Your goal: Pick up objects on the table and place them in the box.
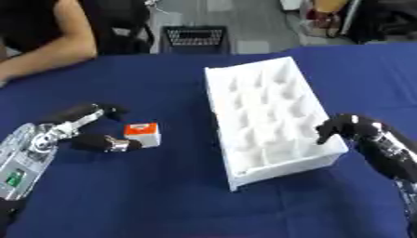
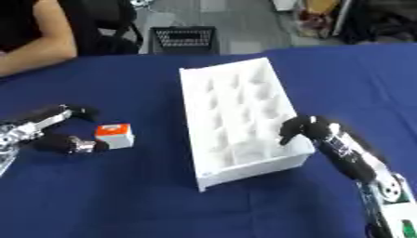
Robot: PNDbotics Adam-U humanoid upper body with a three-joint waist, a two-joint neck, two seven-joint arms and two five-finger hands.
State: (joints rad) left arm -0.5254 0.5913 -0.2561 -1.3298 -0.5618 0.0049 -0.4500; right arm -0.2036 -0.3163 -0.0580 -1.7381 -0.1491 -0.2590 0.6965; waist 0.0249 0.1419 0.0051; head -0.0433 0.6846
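Observation:
A small white box with an orange top (image 1: 143,134) lies on the blue table, left of the white divided box (image 1: 269,116). My left hand (image 1: 77,130) is spread open around it from the left. Its thumb tip touches the small box's near left side, and its fingers reach past the far side without closing. My right hand (image 1: 350,128) has its fingers curled over the near right corner of the white divided box, hovering above the rim. The compartments that I can see look empty.
A person's arm (image 1: 49,51) rests on the far left edge of the table. A dark crate (image 1: 194,39) and chairs stand on the floor behind the table. The blue cloth (image 1: 163,200) covers the whole near side.

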